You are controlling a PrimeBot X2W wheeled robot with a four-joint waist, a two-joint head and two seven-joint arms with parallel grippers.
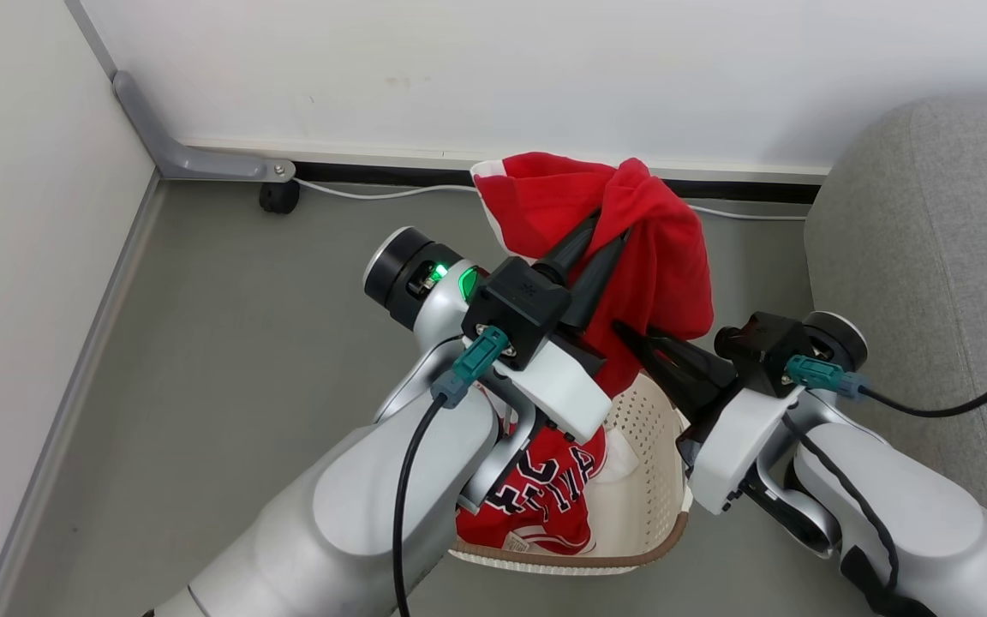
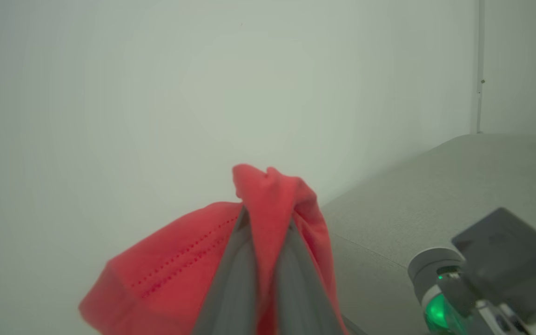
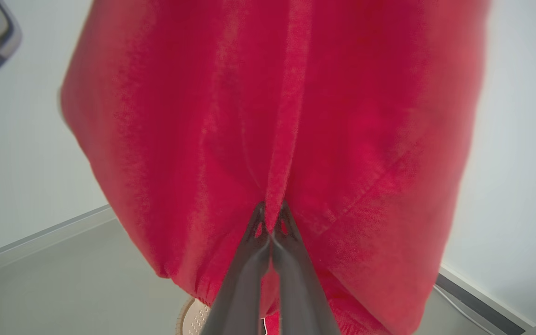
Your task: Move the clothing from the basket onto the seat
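Note:
A plain red garment (image 1: 631,231) with white trim hangs above the basket (image 1: 656,497). My left gripper (image 1: 613,224) is shut on its bunched top; in the left wrist view the cloth (image 2: 272,190) pokes up between the fingers (image 2: 231,279). My right gripper (image 1: 620,327) comes in from the right and is shut on a fold of the same garment (image 3: 296,116) lower down, its tips (image 3: 271,209) pinched together on the cloth. A red jersey (image 1: 545,497) with black and white lettering lies in the cream basket under my left arm. The grey seat (image 1: 930,257) is at the right.
Grey floor (image 1: 245,343) runs to a white wall with a dark skirting and a white cable (image 1: 373,193). A grey bracket with a black caster (image 1: 278,197) sits in the far left corner. My right wrist (image 2: 440,279) shows beside the seat cushion (image 2: 435,186).

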